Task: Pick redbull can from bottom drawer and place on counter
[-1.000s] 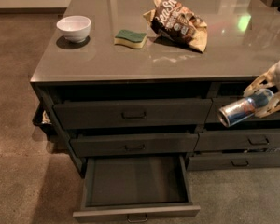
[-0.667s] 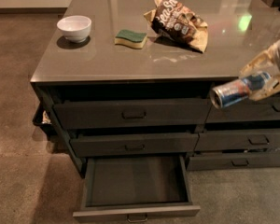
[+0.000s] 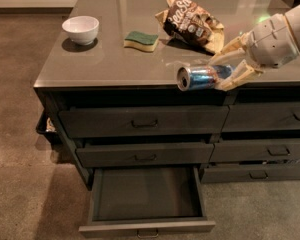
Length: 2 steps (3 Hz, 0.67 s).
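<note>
My gripper (image 3: 230,66) comes in from the right and is shut on the redbull can (image 3: 200,77), a blue and silver can held on its side with its silver top facing left. The can hangs at the front edge of the counter (image 3: 115,66), just above its surface. The bottom drawer (image 3: 145,199) stands pulled open below and is empty inside.
On the counter lie a white bowl (image 3: 80,29) at the left, a green and yellow sponge (image 3: 141,40) in the middle, and a brown snack bag (image 3: 190,22) behind the can. Two taller drawers (image 3: 142,124) above the open one are shut. More drawers sit at the right.
My gripper has lifted the can up and to the left, from in front of the right-hand drawers to the counter's front edge.
</note>
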Motion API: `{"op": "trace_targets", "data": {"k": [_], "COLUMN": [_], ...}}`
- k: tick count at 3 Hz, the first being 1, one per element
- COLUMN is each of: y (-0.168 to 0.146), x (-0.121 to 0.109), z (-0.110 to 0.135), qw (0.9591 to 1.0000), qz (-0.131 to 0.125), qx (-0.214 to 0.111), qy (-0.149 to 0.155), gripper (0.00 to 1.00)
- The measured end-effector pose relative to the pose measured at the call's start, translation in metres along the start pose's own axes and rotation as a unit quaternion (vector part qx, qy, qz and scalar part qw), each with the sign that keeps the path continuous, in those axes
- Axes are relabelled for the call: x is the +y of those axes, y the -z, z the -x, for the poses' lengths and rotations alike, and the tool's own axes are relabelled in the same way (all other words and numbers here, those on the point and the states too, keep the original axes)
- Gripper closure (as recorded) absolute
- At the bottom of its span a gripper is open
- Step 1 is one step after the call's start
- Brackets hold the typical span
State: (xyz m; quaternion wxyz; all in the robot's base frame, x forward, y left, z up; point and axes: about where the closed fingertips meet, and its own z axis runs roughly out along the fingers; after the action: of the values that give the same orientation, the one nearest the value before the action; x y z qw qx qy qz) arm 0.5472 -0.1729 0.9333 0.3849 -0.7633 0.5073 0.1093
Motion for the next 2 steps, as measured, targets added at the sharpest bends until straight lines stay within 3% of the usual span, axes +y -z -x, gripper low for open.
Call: {"op": "trace_targets", "data": {"k": [1,2], "y": [-0.0064,-0.0059], "x": [-0.0027,-0.0023], "z": [0.0052,0.0047], "qw": [0.9997,0.9998], "qz": [-0.002,-0.001], "qx": [-0.023,-0.020], "qy": [-0.008,-0.007], "gripper": [1.00,1.00]}}
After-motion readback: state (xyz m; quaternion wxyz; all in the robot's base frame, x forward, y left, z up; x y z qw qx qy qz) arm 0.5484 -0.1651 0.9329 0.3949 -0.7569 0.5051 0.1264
